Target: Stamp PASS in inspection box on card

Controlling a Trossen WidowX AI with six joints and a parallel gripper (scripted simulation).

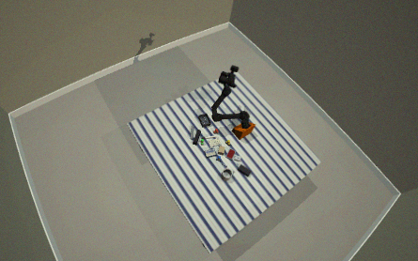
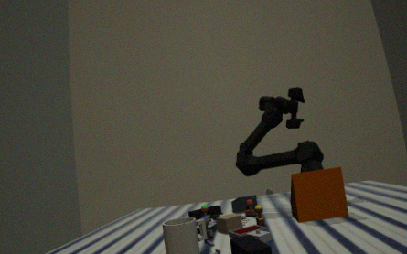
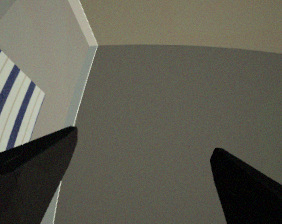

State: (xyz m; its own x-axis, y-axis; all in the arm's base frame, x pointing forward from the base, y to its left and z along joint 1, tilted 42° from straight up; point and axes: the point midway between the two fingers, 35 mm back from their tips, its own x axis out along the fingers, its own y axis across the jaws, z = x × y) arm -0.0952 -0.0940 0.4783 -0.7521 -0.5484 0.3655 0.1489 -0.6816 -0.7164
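My gripper point(image 1: 235, 77) point(image 2: 299, 109) point(image 3: 147, 145) is open and empty, raised high above the bench and away from the small objects. Small stamp-like pieces with round tops stand on the striped cloth: red point(image 1: 216, 130) point(image 2: 250, 202), green point(image 1: 202, 141) point(image 2: 204, 207), yellow point(image 1: 228, 142) point(image 2: 259, 208) and a blue one point(image 1: 219, 158). No lettering is readable, so I cannot tell which is PASS. An open pad with a red surface point(image 1: 231, 154) point(image 2: 247, 231) lies near them. A pale, card-like sheet point(image 1: 214, 142) lies amid the group; its box and any print are too small to make out.
A mug point(image 1: 226, 174) point(image 2: 180, 235) and a black block point(image 1: 244, 170) point(image 2: 250, 247) stand near the pad. A tan block point(image 1: 221, 150) point(image 2: 229, 223) is in the group. A dark tray point(image 1: 204, 120) and a black long object point(image 1: 196, 136) lie beyond. The orange base point(image 1: 244, 131) point(image 2: 320, 194) supports my arm.
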